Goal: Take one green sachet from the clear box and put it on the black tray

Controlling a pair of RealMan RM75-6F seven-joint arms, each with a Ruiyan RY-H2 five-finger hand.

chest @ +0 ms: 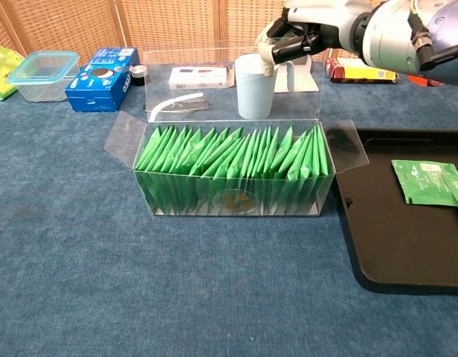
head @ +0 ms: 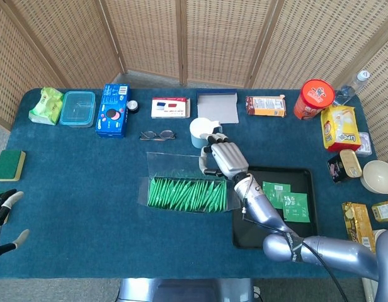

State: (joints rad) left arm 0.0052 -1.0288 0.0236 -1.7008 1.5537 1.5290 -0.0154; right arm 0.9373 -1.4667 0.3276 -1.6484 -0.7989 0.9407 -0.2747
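Observation:
The clear box [head: 227, 200] [chest: 236, 204] sits mid-table, packed with a row of green sachets [head: 184, 194] [chest: 229, 152]. Its lid [head: 172, 163] [chest: 214, 97] stands open behind the row. My right hand [head: 224, 158] [chest: 303, 33] is at the lid's top right corner, fingers curled in on its edge. The black tray [head: 298, 182] [chest: 392, 245] lies just right of the box, with two green sachets [head: 285, 200] [chest: 418, 181] on it. At the table's left front my left hand [head: 5, 217] hangs with fingers apart, holding nothing.
A pale blue cup [head: 200, 129] [chest: 255, 85] stands right behind the lid, under my right hand. Glasses [head: 157, 134], a blue biscuit box [head: 113, 110] and a lidded container [head: 77, 108] lie at the back left. Snack packs and a red can [head: 315, 97] crowd the right side.

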